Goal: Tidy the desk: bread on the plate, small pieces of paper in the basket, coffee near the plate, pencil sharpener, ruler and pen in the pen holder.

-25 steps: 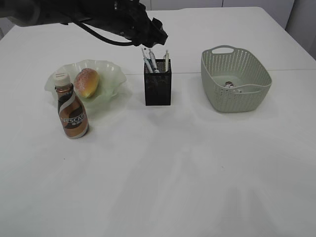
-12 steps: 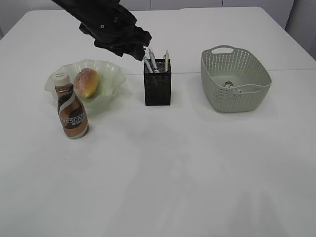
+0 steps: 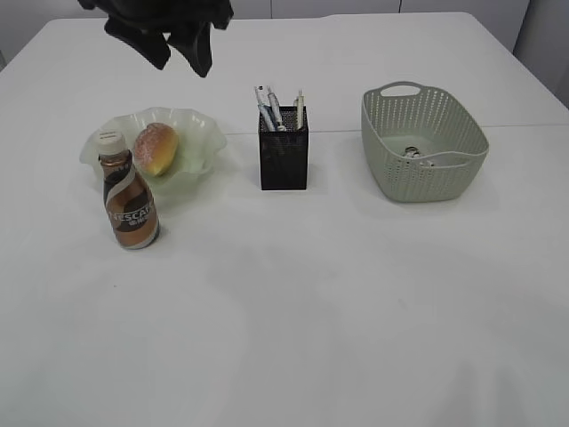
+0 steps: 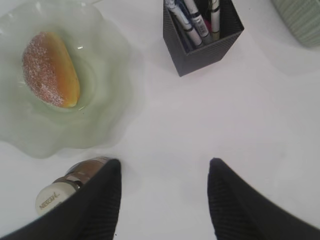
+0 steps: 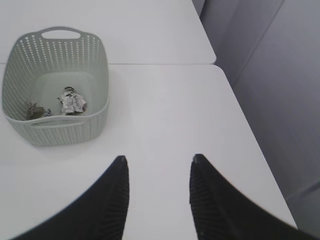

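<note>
The bread (image 3: 156,148) (image 4: 50,69) lies on the pale green plate (image 3: 200,133) (image 4: 107,115). Just in front of the plate stands the coffee bottle (image 3: 130,197) (image 4: 65,185). A black mesh pen holder (image 3: 284,158) (image 4: 205,47) holds pens (image 3: 270,108) (image 4: 192,22). The green basket (image 3: 424,142) (image 5: 55,90) has small pieces of paper (image 5: 71,101) in it. High above the plate hangs my left gripper (image 3: 182,53) (image 4: 164,165), open and empty. My right gripper (image 5: 157,161) is open and empty over bare table to the right of the basket; the exterior view does not show it. The ruler and pencil sharpener cannot be told apart inside the holder.
The table's right edge (image 5: 252,145) runs close to my right gripper, with grey floor beyond it. The white tabletop (image 3: 311,311) stretches in front of all the objects.
My left arm has drawn back from above the pen holder, up and to the left, and now hangs above the plate. The objects have not moved.
</note>
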Available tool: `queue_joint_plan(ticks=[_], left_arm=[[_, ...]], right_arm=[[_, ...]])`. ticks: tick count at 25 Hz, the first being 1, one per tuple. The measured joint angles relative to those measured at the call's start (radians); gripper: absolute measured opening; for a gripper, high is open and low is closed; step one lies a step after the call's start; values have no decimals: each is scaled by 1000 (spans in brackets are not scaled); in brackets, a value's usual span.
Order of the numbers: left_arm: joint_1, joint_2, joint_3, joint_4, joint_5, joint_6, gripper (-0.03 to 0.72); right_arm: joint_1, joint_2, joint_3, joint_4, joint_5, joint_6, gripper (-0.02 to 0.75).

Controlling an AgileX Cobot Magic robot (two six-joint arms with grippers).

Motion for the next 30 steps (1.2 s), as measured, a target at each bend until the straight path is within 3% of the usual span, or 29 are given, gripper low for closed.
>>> queue_joint_plan(ticks=[6, 8, 10, 16, 20, 24, 30], left_arm=[[0, -101, -9, -18, 21, -2, 403], [0, -134, -9, -33, 23, -2, 403], [-6, -168, -9, -42, 24, -2, 403], [-23, -302, -9, -50, 34, -2, 403], [-23, -382, -10, -50, 38, -2, 403], [-23, -489, 44, -54, 38, -2, 403], [-23, -705, 288, -103, 40, -2, 403]], right_arm=[[0, -86, 0, 50, 161, -30, 328], [0, -124, 0, 119, 190, -56, 328], [0, -156, 0, 262, 217, -144, 328], [0, -175, 0, 842, 372, -460, 328], [0, -194, 0, 1096, 423, -673, 328], [0, -273, -30, 1135, 421, -742, 328], [0, -403, -53, 972, 477, -673, 328]])
